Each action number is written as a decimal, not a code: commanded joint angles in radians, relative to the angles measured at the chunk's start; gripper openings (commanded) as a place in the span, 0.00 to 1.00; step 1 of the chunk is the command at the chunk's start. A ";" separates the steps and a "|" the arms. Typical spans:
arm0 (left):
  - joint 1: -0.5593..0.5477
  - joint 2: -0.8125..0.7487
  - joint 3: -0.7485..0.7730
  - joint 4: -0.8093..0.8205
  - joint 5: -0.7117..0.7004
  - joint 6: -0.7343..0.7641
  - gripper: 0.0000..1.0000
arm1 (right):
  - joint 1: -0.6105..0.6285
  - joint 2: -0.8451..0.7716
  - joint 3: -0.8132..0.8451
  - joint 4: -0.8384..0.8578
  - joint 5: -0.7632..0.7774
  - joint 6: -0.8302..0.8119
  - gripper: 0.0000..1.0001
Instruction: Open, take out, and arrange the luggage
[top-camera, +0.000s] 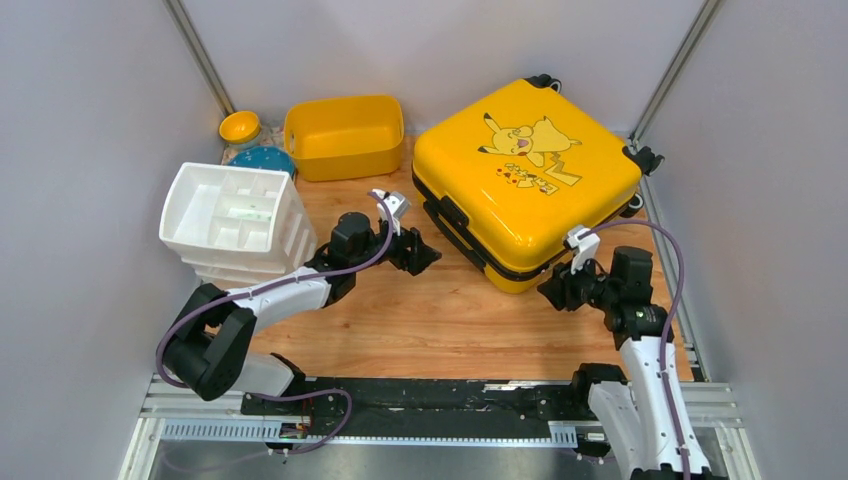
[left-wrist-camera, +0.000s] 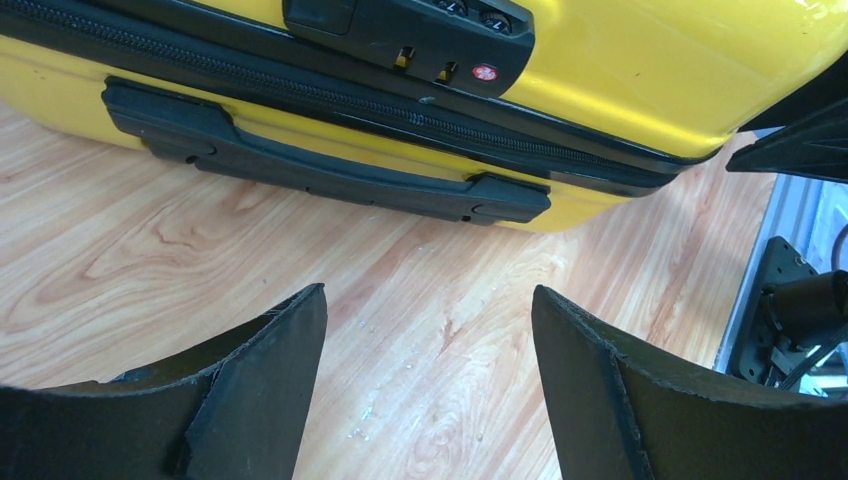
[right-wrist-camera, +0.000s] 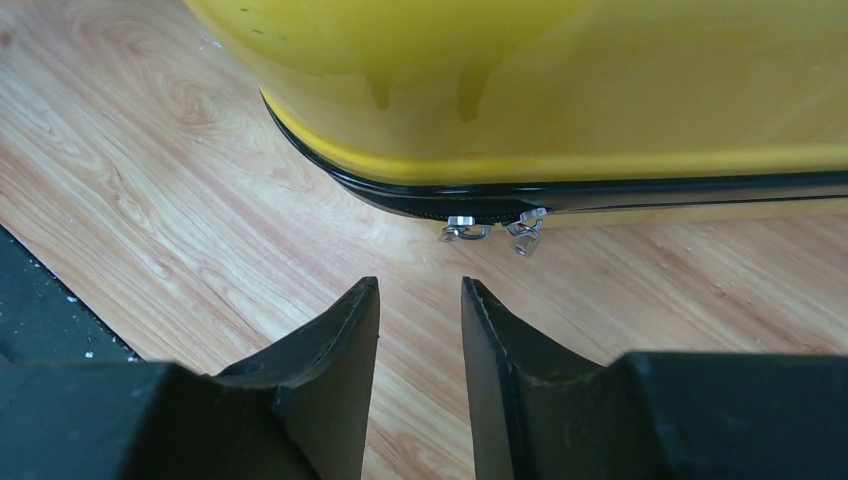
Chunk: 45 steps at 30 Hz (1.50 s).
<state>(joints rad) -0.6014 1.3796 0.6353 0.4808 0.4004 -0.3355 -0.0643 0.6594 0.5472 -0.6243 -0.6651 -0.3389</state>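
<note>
1. The luggage (top-camera: 525, 185) lay flat at the far right of the wooden table (top-camera: 430, 310), print side up. It was zipped shut and nothing was out yet. I judged the step in hand to be catching a zipper pull to start the opening.
2. Your right gripper (right-wrist-camera: 420, 285) sat low at the near corner of the case. Its jaws were nearly together, with a narrow gap and nothing in it. The two metal zipper pulls (right-wrist-camera: 490, 230) hung side by side from the black trim, just ahead of the tips and a little to the right of the gap. They were not touching.
3. The move called for a small sideways shift first, so that only one pull lined up with the gap. Then a level approach, closing on the flat tab rather than the slider body. The tabs looked small and shiny, so slipping off was the likely failure.
4. Your left gripper (left-wrist-camera: 428, 292) had its jaws wide apart and empty. It faced the side handle (left-wrist-camera: 320, 165) and the combination lock (left-wrist-camera: 410, 35), and it was clear of the shell.
5. I judged that this arm should brace the shell before you dragged the zip. Otherwise the case could slide on the smooth wood.
6. The pulls hung well apart from the lock, so the zip looked free to run.
</note>
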 joint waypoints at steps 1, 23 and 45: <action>0.003 -0.027 -0.011 0.059 -0.028 -0.016 0.83 | 0.035 0.022 0.000 0.079 0.060 0.004 0.39; 0.014 -0.039 -0.014 0.033 -0.043 0.015 0.80 | 0.139 0.051 -0.033 0.267 0.167 0.212 0.00; -0.054 0.140 0.047 0.124 -0.008 -0.062 0.74 | 0.555 -0.011 -0.055 0.309 0.393 0.325 0.00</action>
<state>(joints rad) -0.6296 1.4952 0.6369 0.5350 0.3763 -0.3660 0.3580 0.6510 0.4995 -0.4572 -0.3248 -0.0963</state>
